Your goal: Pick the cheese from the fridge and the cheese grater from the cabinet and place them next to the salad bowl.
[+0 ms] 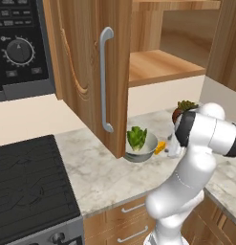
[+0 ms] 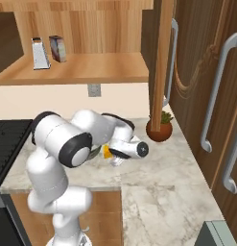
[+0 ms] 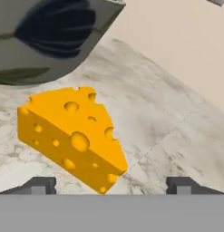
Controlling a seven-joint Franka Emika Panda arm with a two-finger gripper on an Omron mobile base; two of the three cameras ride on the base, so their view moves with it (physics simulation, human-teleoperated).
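The cheese (image 3: 70, 133), a yellow-orange wedge with holes, lies on the marble counter just beside the salad bowl (image 3: 41, 41). My gripper (image 3: 112, 186) is open, its fingertips (image 3: 38, 185) wide apart on either side of the wedge and not touching it. From the left base, the cheese (image 1: 160, 147) sits right of the grey salad bowl (image 1: 141, 143) with its lettuce. The cheese grater (image 2: 41, 54) stands upright on the shelf of the open wooden cabinet (image 2: 77, 67). The fridge is out of view.
The open cabinet door (image 1: 86, 72) with its silver handle hangs over the counter just left of the bowl. A terracotta plant pot (image 2: 159, 129) stands behind the arm. A dark box (image 2: 57, 48) stands by the grater. A black stove (image 1: 28, 186) lies to the left.
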